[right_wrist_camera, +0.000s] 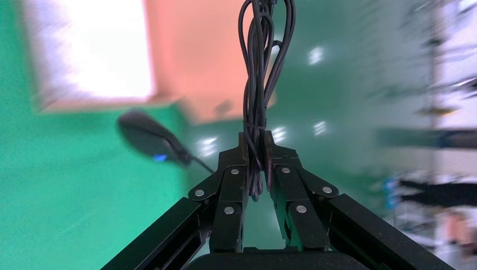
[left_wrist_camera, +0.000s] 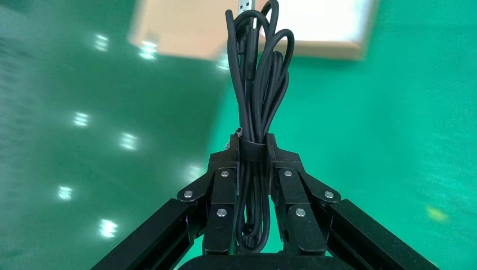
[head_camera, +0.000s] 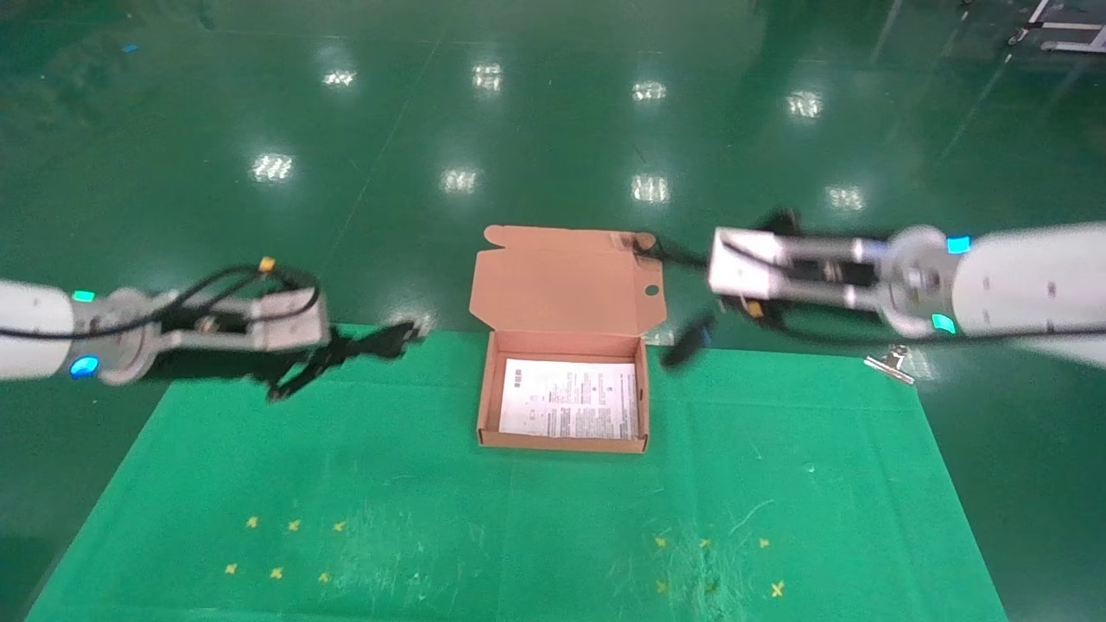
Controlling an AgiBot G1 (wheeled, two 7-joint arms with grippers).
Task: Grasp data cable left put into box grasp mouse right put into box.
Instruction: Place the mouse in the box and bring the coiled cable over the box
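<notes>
Head view: the bundled black data cable (left_wrist_camera: 256,107) is clenched at its tie by the left gripper (head_camera: 363,345), while the dark oval mouse (head_camera: 687,341) is dangled by its coiled cord from the clamped right gripper (head_camera: 674,255), both presumably for dropping into the open orange-brown cardboard box (head_camera: 562,345).

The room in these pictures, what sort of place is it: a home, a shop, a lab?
Probably a robot test lab or workshop, not a home. The glossy green floor mirrors rows of ceiling lights, the green cloth over the table carries small yellow cross marks, and metal equipment frames stand at the far edge.
</notes>
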